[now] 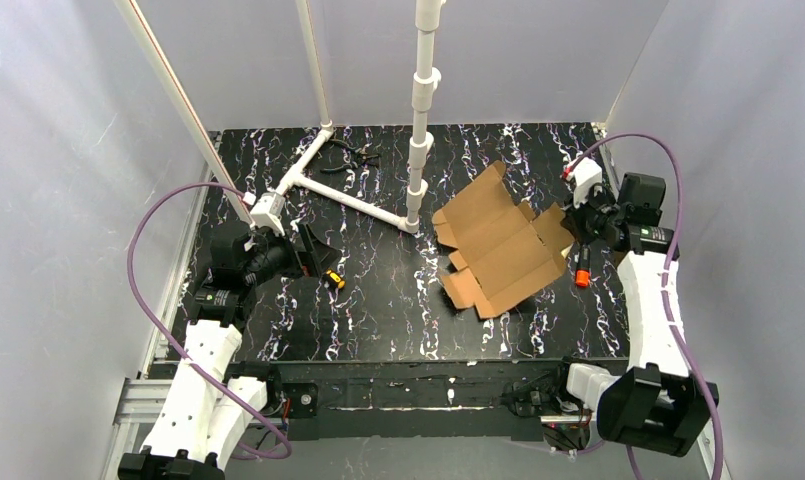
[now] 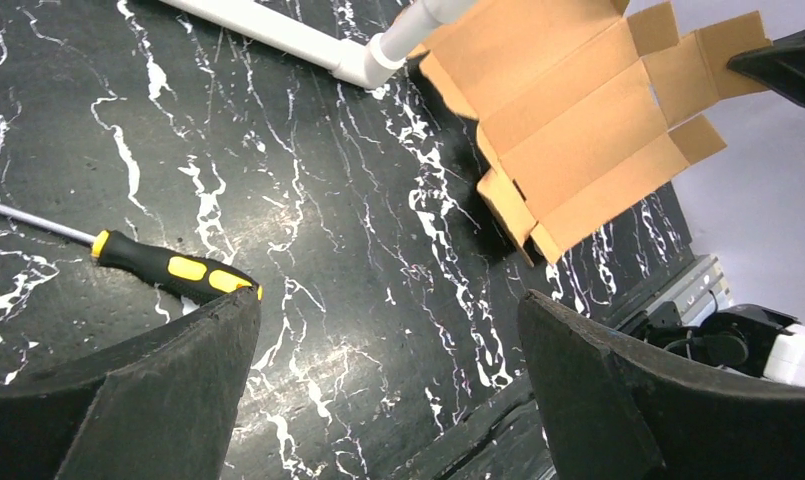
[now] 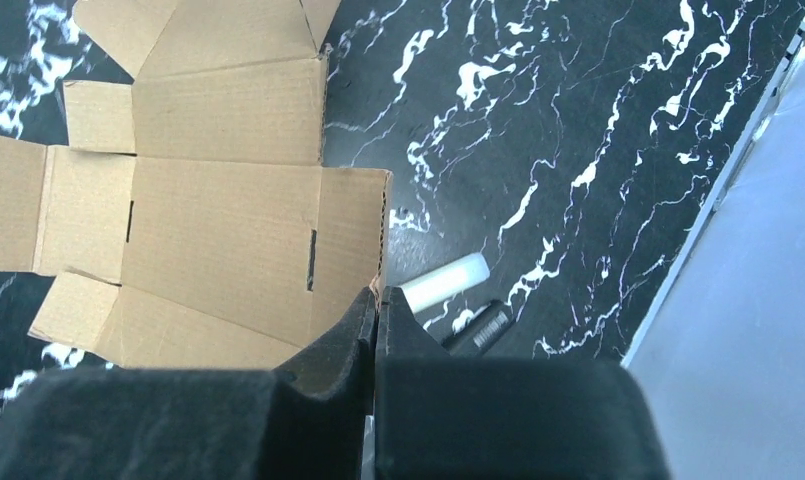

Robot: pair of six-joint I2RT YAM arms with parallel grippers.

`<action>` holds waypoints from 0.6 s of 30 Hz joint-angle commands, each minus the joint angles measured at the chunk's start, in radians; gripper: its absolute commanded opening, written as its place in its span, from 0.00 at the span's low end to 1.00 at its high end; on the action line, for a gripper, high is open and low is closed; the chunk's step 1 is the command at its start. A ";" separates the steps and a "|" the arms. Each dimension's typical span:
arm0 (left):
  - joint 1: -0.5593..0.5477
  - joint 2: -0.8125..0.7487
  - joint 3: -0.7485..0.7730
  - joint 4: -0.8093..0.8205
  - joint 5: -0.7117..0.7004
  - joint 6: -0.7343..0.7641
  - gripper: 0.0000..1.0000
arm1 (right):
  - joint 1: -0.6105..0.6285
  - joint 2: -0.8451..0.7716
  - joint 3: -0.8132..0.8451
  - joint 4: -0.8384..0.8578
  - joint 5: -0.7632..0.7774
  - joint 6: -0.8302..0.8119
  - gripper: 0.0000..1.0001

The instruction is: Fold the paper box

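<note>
- Right gripper (image 3: 375, 302) has its jaws pressed together on the right-hand edge of the paper box (image 3: 218, 230), pinching a thin side panel between them.
- Left gripper (image 2: 388, 310) is spread wide and holds nothing; it hangs over the left side of the surface (image 1: 378, 320), well apart from the box.
- Paper box sits right of centre, near the right arm, as an unfolded die-cut sheet. It looks tilted, with a dark shadow under its lower-left flaps.
- Its material is plain brown corrugated cardboard, unprinted and matte, with faint ribbing showing through.
- Crisp score lines divide it into broad rectangular panels. Smaller square flaps and tabs stick out at the ends, and two short slits are cut into the middle panel.
- Beneath it the surface is glossy black with white marble-like veins.
- Near the left gripper lies a screwdriver (image 2: 173, 268) with a yellow-and-black handle and a thin steel shaft.
- At the back, smooth white pipes (image 1: 348, 195) join into a frame, one post rising just beside the box's far corner.
</note>
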 commanded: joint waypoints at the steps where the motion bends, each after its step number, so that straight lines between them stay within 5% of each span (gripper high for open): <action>1: 0.007 -0.012 -0.017 0.054 0.088 -0.015 0.99 | -0.005 -0.069 0.088 -0.255 -0.020 -0.159 0.01; 10: 0.006 0.034 -0.072 0.254 0.290 -0.146 0.99 | -0.004 -0.133 0.101 -0.485 0.008 -0.347 0.01; 18: 0.003 0.084 -0.082 0.332 0.336 -0.213 0.99 | -0.004 -0.192 0.065 -0.676 -0.201 -0.687 0.01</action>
